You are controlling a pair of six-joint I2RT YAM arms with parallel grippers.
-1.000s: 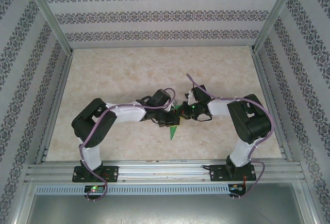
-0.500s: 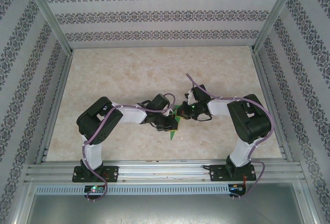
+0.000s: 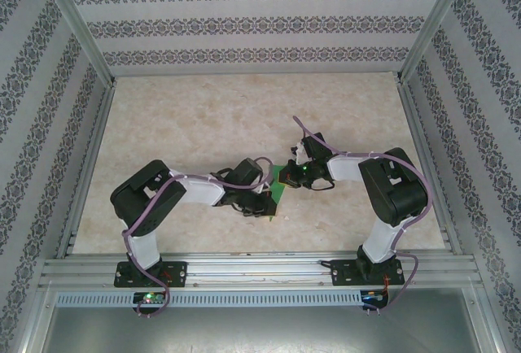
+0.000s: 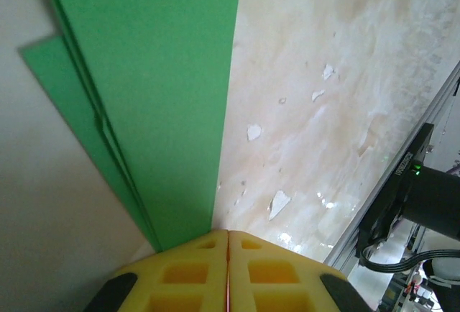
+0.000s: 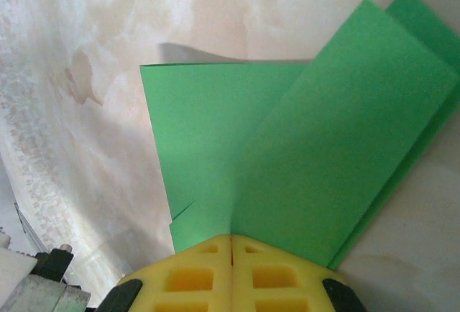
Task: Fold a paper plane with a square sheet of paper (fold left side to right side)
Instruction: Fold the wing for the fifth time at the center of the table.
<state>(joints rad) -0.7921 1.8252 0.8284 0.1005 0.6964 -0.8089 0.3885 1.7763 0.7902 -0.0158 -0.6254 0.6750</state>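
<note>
My left gripper has its yellow fingers pressed together, tips at the long edge of the folded green sheet, on the end of it nearer the table's near edge. My right gripper is closed too, tips on the sheet's end lying toward the table's far edge. The sheet lies flat around the table's middle, in overlapping layers; I cannot tell whether either gripper pinches it.

Green paper — between left gripper, right gripper
</note>
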